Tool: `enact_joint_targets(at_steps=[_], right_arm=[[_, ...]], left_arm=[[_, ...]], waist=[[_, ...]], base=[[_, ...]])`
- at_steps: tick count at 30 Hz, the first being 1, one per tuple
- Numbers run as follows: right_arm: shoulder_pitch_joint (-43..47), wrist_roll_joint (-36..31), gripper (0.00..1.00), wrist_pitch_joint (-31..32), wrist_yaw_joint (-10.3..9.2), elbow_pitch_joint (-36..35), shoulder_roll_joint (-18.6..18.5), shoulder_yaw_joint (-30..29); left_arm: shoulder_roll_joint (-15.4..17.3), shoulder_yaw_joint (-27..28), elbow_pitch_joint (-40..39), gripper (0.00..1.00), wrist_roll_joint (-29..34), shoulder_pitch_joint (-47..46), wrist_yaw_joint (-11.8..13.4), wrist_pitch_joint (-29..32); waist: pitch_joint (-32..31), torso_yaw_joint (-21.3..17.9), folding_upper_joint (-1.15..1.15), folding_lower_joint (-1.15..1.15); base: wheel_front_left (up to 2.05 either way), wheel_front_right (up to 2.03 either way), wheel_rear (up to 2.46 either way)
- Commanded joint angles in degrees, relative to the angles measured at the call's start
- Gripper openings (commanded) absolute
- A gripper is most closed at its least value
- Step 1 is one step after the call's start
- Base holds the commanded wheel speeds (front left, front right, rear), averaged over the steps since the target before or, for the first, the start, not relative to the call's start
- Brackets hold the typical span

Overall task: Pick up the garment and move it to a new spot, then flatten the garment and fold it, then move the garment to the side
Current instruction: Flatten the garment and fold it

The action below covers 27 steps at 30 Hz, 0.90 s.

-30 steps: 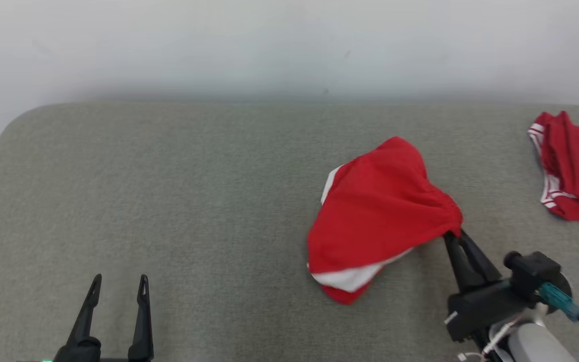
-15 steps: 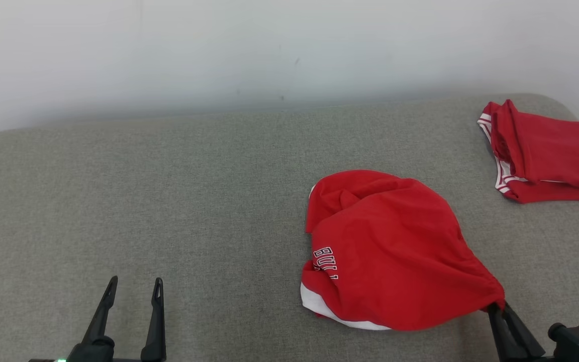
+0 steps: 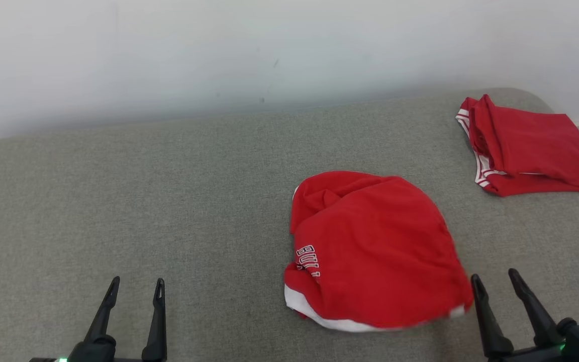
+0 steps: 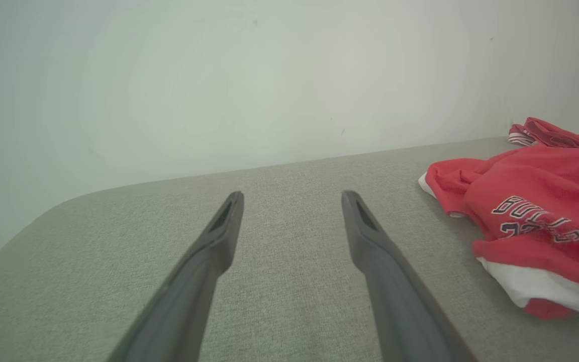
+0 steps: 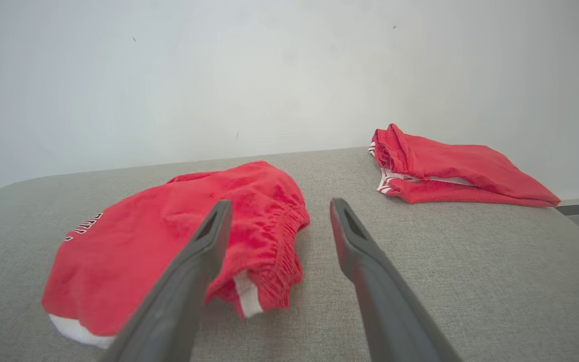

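the right pincer sits low at the near edge of the grey padded surface, towards its right end, with its two dark fingers spread apart and nothing between them. just beside the finger on its left lies the red garment, a crumpled heap of shorts. the gathered elastic waistband is bunched on the side nearest that finger (whether cloth and finger actually touch, i can't make out). the heap rests a little right of the middle of the surface, closer to the near edge than the far one. a white band shows along its near side, and white-outlined lettering, partly lost in a fold, marks its left side.

further along the near edge, left of the middle, the left pincer points up the surface. its fingers are also parted and empty, well apart from the heap.

at the far right corner lies a folded red piece with white-striped trim, well apart from the shorts. a pale wall rises behind the far edge.
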Motion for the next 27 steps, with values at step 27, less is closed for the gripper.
enact_joint_targets(at_steps=[27], right_arm=[[-3.3,-0.5,1.00,-1.2,-0.16,0.2,2.8,3.0]], left_arm=[[-1.1,-19.8,21.0,1.00,-5.0,-13.3,-1.8,-0.2]], waist=[[4.9,-8.8,-0.01,0.00]], base=[[0.00,0.00,0.00]])
